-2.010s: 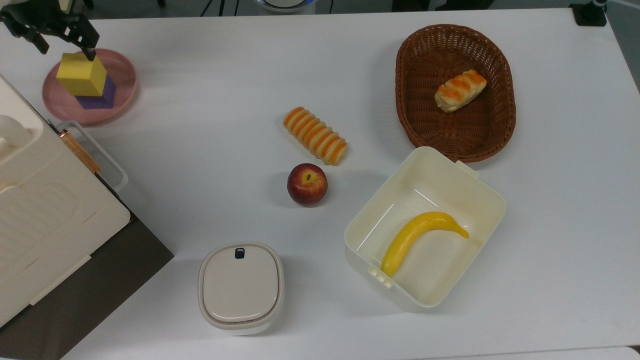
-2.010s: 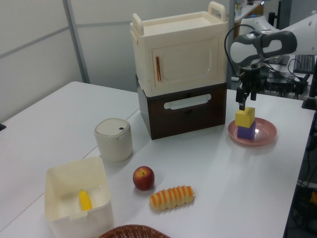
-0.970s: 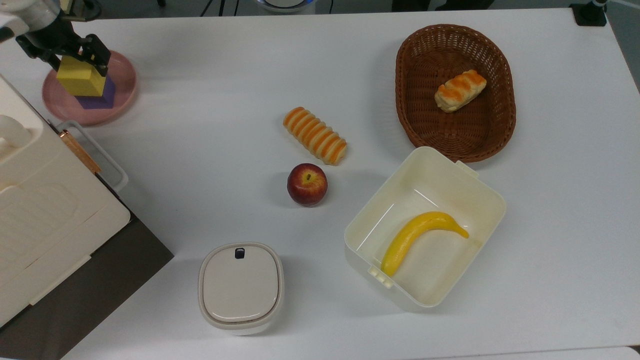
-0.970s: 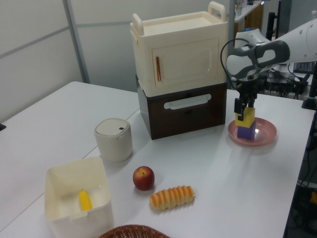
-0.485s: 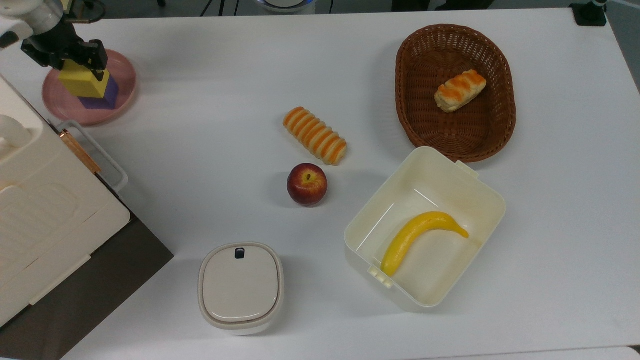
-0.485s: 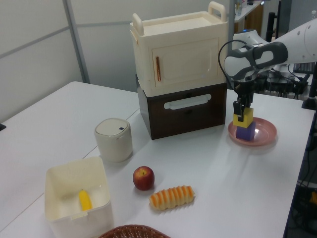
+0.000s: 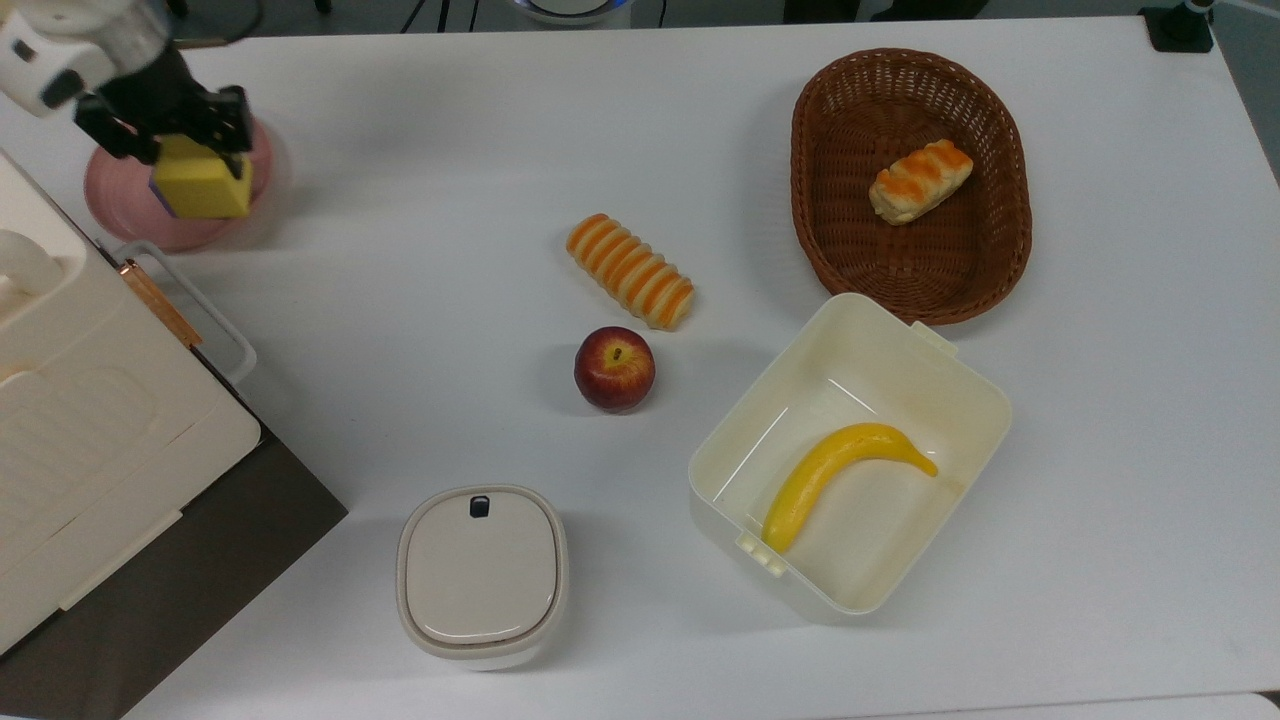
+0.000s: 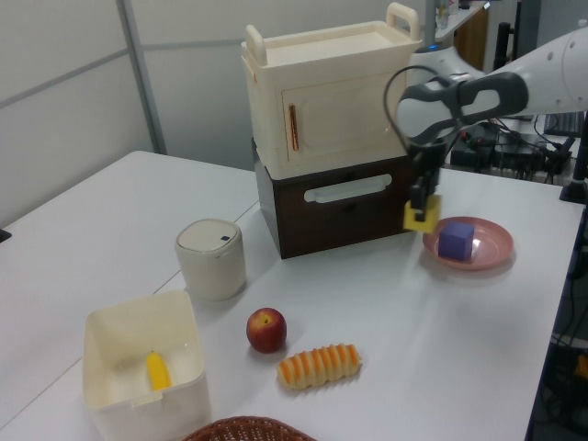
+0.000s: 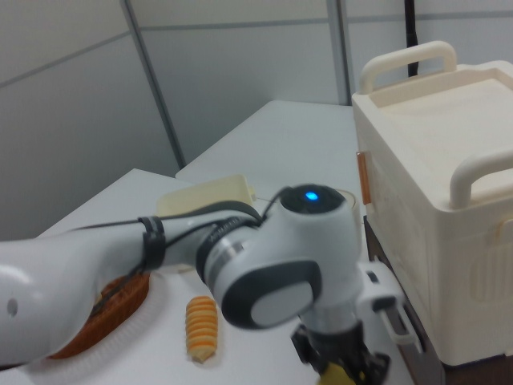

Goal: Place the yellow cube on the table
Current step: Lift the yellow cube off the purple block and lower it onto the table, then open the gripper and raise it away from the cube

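The yellow cube (image 7: 203,190) hangs in the air with my gripper (image 7: 193,163) shut on it, over the right rim of the pink plate (image 7: 115,205) in the top view. In the left view the yellow cube (image 8: 420,214) is held by the gripper (image 8: 422,204) to the left of the plate (image 8: 485,254), above the white table (image 8: 441,349). A purple cube (image 8: 456,240) stays alone on the plate. The table (image 7: 450,150) is bare just right of the plate. In the right view the arm (image 9: 280,273) blocks most of the scene.
A striped bread roll (image 7: 630,270) and an apple (image 7: 614,368) lie mid-table. A wicker basket (image 7: 830,250) holds a bun (image 7: 920,180). A white box (image 7: 985,400) holds a banana (image 7: 840,470). A lidded canister (image 7: 482,575) and a cream cabinet (image 7: 90,440) stand at the top view's left.
The gripper closed on the yellow cube, lifted it off the purple cube and carried it toward the top view's right, off the plate's centre.
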